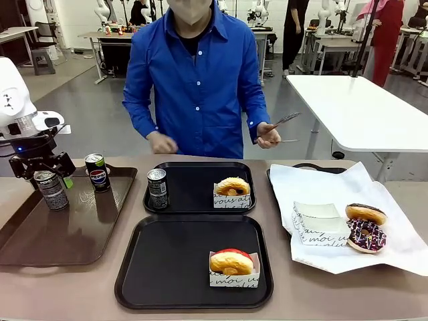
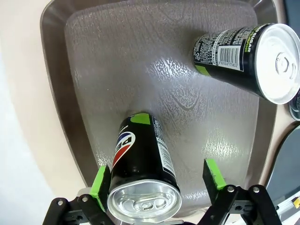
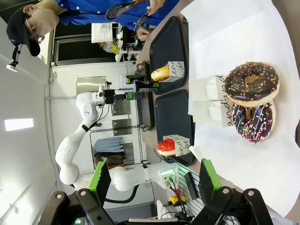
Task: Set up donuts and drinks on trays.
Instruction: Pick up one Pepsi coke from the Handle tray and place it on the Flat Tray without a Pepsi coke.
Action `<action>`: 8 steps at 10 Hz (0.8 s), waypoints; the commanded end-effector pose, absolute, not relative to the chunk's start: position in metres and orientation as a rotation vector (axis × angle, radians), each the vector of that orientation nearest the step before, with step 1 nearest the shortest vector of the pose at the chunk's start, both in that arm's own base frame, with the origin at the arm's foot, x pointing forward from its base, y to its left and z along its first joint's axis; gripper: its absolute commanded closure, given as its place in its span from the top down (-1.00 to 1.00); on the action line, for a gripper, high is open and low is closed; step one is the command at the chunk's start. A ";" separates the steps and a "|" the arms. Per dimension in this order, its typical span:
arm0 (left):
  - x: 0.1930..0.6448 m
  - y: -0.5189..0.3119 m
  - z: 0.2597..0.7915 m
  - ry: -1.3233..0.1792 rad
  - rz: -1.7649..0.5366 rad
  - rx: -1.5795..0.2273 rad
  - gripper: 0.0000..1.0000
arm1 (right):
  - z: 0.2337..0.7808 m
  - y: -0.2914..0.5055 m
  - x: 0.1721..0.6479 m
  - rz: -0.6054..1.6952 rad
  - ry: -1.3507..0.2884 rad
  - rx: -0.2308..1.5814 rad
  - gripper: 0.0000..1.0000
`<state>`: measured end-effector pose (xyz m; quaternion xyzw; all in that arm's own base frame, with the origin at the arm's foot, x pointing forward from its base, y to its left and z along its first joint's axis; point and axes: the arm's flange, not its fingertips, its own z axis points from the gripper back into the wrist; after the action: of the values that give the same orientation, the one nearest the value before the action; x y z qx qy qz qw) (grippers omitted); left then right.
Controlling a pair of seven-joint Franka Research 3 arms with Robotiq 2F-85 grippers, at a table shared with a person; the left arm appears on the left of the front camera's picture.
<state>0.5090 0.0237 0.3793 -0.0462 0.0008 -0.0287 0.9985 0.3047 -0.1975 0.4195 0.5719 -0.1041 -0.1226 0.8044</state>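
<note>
My left gripper [image 1: 47, 175] is open and straddles the top of an upright drink can [image 2: 140, 173] on the glossy brown tray [image 1: 67, 234]; the right pad [image 2: 213, 172] stands clear of the can. A second can [image 1: 97, 172] stands on the same tray. The far black tray [image 1: 194, 175] holds a third can [image 1: 157, 188] and a glazed donut [image 1: 232, 187] in a sleeve. The near black tray [image 1: 167, 261] carries a red-iced donut [image 1: 231, 262] in a sleeve. My right gripper [image 3: 154, 177] is held open and sideways, high beside the white paper, short of two chocolate donuts [image 3: 251, 83].
A white paper sheet [image 1: 321, 184] at the right carries a chocolate donut [image 1: 366, 214], a sprinkled one [image 1: 366, 235] and empty sleeves [image 1: 317, 221]. A person in a blue shirt stands at the far side holding tongs [image 1: 279, 123]. A white table [image 1: 361, 107] stands behind.
</note>
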 end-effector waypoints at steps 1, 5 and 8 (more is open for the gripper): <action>0.512 0.028 0.377 -0.008 -0.081 -0.101 1.00 | 0.419 -0.197 0.306 -0.262 -0.229 1.235 1.00; 0.513 0.030 0.378 0.006 -0.092 -0.074 0.92 | 0.419 -0.197 0.306 -0.262 -0.229 1.235 1.00; 0.510 0.031 0.377 -0.017 -0.100 -0.059 -1.00 | 0.419 -0.197 0.306 -0.262 -0.229 1.235 1.00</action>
<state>0.5093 0.0255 0.3785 -0.0354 0.0014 -0.0364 0.9987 0.3047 -0.1975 0.4195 0.5719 -0.1041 -0.1226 0.8044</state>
